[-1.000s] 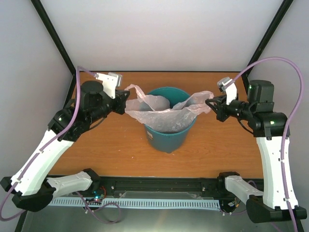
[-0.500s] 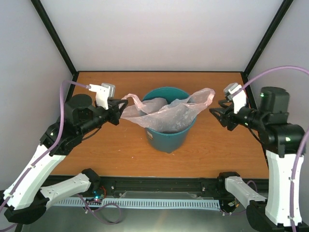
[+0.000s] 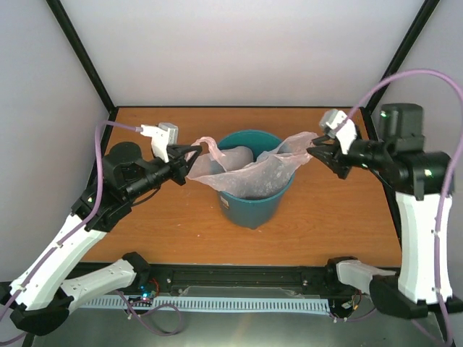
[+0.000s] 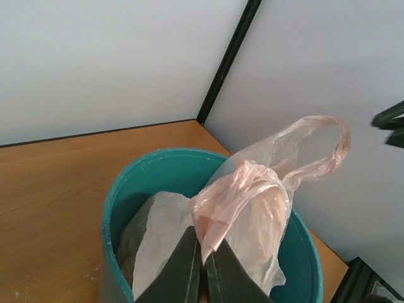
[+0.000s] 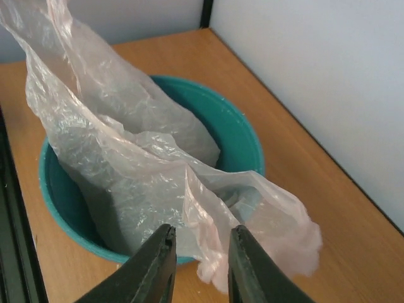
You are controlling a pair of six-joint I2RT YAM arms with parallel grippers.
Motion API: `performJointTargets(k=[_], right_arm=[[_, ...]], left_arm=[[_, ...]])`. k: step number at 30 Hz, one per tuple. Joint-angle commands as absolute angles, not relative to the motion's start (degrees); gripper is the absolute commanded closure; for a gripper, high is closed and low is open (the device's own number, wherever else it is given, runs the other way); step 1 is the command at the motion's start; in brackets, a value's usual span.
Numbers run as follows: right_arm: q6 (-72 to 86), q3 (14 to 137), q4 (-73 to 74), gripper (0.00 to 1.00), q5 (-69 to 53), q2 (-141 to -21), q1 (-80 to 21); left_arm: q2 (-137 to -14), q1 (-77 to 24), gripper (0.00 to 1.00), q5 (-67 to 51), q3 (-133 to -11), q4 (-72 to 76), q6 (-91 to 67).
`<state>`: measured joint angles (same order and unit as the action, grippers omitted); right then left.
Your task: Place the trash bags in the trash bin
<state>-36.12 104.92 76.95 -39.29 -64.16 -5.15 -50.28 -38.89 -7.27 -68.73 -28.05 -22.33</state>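
The teal trash bin (image 3: 249,199) stands mid-table. The pale-pink trash bag (image 3: 253,168) lies across its mouth, partly sunk inside, with both ends hanging past the rim. My left gripper (image 3: 191,154) is shut on the bag's left handle, just left of the rim. In the left wrist view its jaws (image 4: 203,251) pinch bunched pink plastic (image 4: 243,196) above the bin (image 4: 126,183). My right gripper (image 3: 315,151) is open at the bag's right end. In the right wrist view its jaws (image 5: 202,237) straddle a fold of the bag (image 5: 126,158) over the bin (image 5: 246,139).
Grey enclosure walls and black frame posts (image 3: 83,58) close in the wooden table (image 3: 166,224) on three sides. The right wall shows beyond the bin in the wrist views. The arm bases sit along the near edge.
The right gripper let go of the bag's right end, backed off, and has come back to it with jaws open. The left gripper moved slightly toward the near edge and now holds its handle at about the same height.
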Motion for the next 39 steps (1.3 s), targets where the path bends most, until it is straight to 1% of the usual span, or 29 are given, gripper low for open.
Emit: performJointTargets(k=[1, 5, 11, 15, 17, 27, 31, 35, 36, 39], right_arm=[[-41.19, 104.77, 75.67, 0.76, -34.37, -67.11, -12.4], [-41.84, 103.11, 74.5, 0.76, -23.3, -67.02, -23.59], [-42.5, 98.6, 72.32, 0.7, -11.12, -69.56, -31.65], [-42.78, 94.71, 67.95, 0.66, -1.16, -70.75, -35.01], [-43.1, 93.92, 66.39, 0.64, 1.69, -71.64, -35.84], [-42.39, 92.71, 63.12, 0.64, 7.61, -74.71, -39.01], [-41.3, 93.84, 66.41, 0.7, 8.66, -75.75, -39.93], [-39.99, 93.63, 68.41, 0.69, 7.78, -74.54, -40.16], [-39.9, 93.24, 68.66, 0.71, 7.43, -74.05, -40.24], [-39.37, 91.76, 68.4, 0.86, 7.12, -72.63, -40.3]], left_arm=[[-49.68, -38.58, 0.98, -8.29, -68.06, -22.96, -24.15], [-49.87, -38.54, 0.98, -7.13, -67.46, -22.04, -24.08], [-50.46, -38.58, 0.98, -9.86, -68.96, -22.22, -24.43], [-49.59, -38.58, 0.98, -8.96, -67.47, -21.03, -23.94], [-49.78, -38.58, 0.98, -8.57, -67.53, -21.21, -23.7], [-49.37, -38.58, 0.98, -9.27, -67.07, -22.62, -22.6], [-49.29, -38.58, 0.98, -8.53, -67.3, -23.48, -22.11], [-49.04, -38.57, 0.98, -7.38, -67.18, -24.0, -21.91], [-48.9, -38.58, 0.98, -7.12, -67.09, -24.04, -21.89], [-49.0, -38.58, 0.98, -6.24, -67.02, -24.48, -21.8]])
